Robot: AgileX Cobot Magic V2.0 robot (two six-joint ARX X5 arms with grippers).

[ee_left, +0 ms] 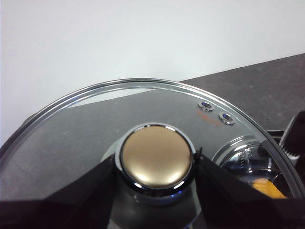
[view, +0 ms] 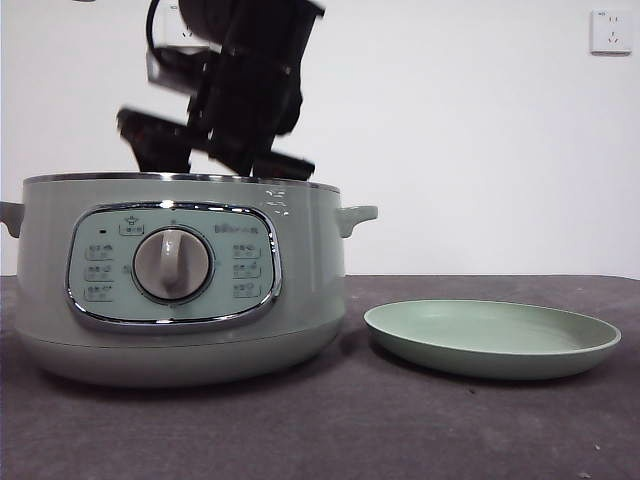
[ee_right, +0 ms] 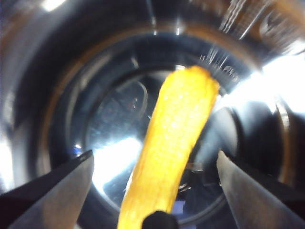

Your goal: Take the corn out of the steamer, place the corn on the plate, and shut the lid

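The corn [ee_right: 174, 143], a yellow cob, lies in the shiny metal bowl of the steamer [view: 180, 280]. My right gripper [ee_right: 155, 160] hangs over it, open, one jaw on each side of the cob and both apart from it. In the front view the right arm [view: 240, 90] reaches down past the steamer's rim, which hides its jaws. My left gripper [ee_left: 155, 162] is shut on the round knob of the glass lid [ee_left: 95, 129] and holds it up beside the pot. Through the glass a bit of corn [ee_left: 269, 188] shows. The pale green plate [view: 495, 340] lies to the right of the steamer.
The steamer and plate rest on a dark grey tabletop [view: 400, 440] in front of a white wall. The steamer's side handle [view: 355, 215] juts out toward the plate. A wall socket [view: 610, 30] sits high at the right.
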